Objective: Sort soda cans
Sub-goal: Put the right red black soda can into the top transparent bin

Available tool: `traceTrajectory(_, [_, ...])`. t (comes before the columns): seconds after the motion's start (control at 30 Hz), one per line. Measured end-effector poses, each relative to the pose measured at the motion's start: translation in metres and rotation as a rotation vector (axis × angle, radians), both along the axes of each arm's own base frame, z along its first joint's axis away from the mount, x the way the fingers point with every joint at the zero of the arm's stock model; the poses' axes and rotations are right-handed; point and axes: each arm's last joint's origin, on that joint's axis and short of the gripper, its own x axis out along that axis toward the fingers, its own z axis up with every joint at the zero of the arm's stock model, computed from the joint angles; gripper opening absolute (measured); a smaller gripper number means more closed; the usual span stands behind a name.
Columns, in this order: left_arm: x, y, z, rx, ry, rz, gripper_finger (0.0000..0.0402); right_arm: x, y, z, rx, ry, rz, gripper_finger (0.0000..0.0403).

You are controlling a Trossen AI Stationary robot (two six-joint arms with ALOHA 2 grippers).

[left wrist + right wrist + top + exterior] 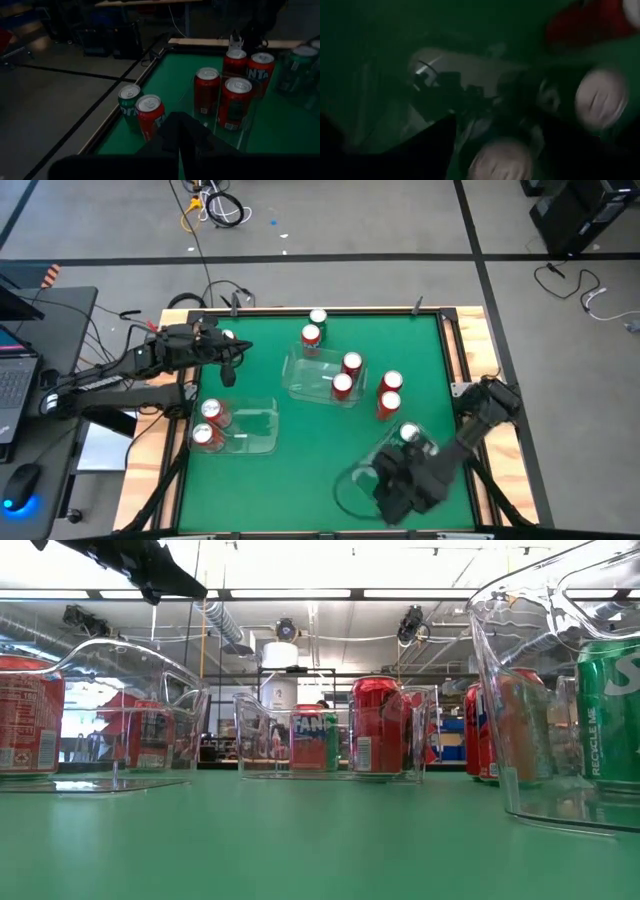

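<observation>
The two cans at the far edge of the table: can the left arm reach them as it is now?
Probably yes. The left gripper hovers shut near that edge, and the red can and green can stand outside the bins, with bare mat between. It must open first.

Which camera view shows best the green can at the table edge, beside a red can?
The left wrist view: the green can stands partly behind the red can. The high view shows only its top; the low and right wrist views do not show it clearly.

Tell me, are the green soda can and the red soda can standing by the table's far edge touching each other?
Cannot tell. In the left wrist view the green soda can sits partly behind the red soda can, overlapping with no gap visible, but the actual contact is hidden.
</observation>
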Motion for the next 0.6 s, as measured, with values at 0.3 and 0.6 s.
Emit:
traceTrajectory(0.3, [0.016, 0.002, -0.004, 0.025, 0.030, -0.131, 0.0001, 0.053, -0.081, -0.002, -0.018, 0.143, 0.234, 0.0065])
traceTrajectory(0.6, [0.036, 0.006, -0.005, 0.041, -0.060, -0.269, 0.0001, 0.066, -0.144, 0.016, -0.117, 0.167, 0.390, 0.0002])
